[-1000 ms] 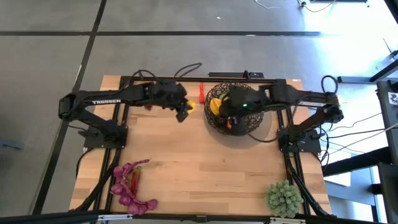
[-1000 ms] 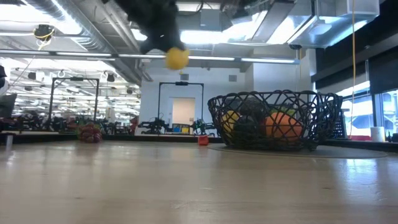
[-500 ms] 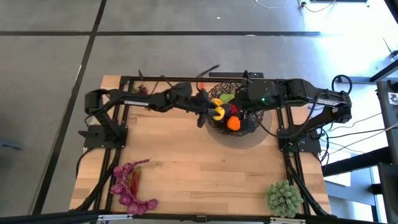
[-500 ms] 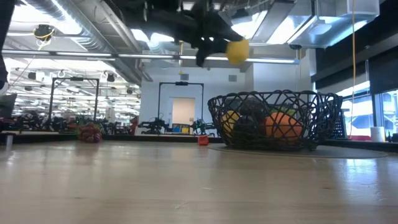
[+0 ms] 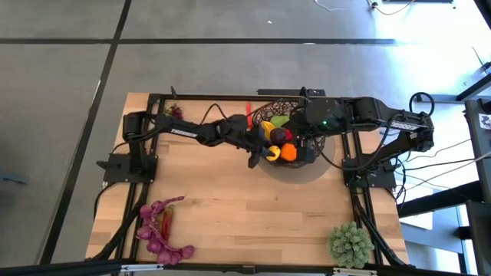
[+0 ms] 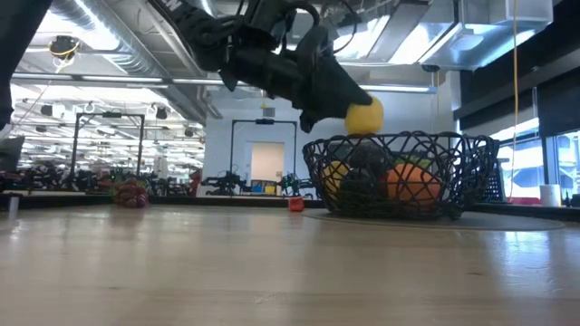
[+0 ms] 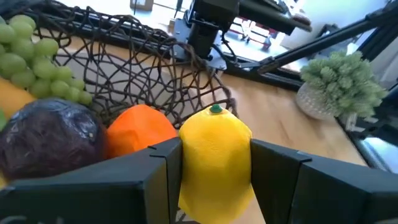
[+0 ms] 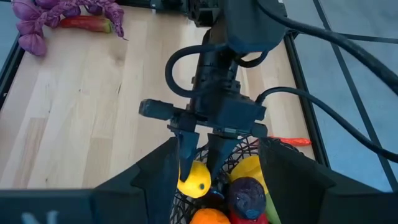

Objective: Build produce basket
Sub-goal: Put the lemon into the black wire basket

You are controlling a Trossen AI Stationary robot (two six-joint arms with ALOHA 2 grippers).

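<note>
The dark wire basket stands at the table's far edge, a little right of centre. It holds an orange, a dark purple piece, yellow fruit and green grapes. My left gripper reaches in from the left, shut on a yellow lemon just above the basket's near-left rim. My right gripper hangs open over the basket's middle with nothing between its fingers. Purple onions on a string with a red chilli lie on the table at the near left. My left gripper pinches the lemon by its two opposite sides between its two fingers. The green stem end points away from the gripper. The fingers come from the table's left, slanting slightly down. The lemon is lifted clear, above the basket's rim.
Another red chilli lies on the table by the basket's far left side. A small dark red piece sits at the far left edge. A spiky pale green plant ball stands at the near right corner. Bare wood spreads across the table's middle.
My left gripper has carried the lemon toward the table's right edge and down, from left of the basket to just over its rim. It has tipped from pointing steeply down to nearly level. My right gripper rose a little over the basket early on, then held still.
</note>
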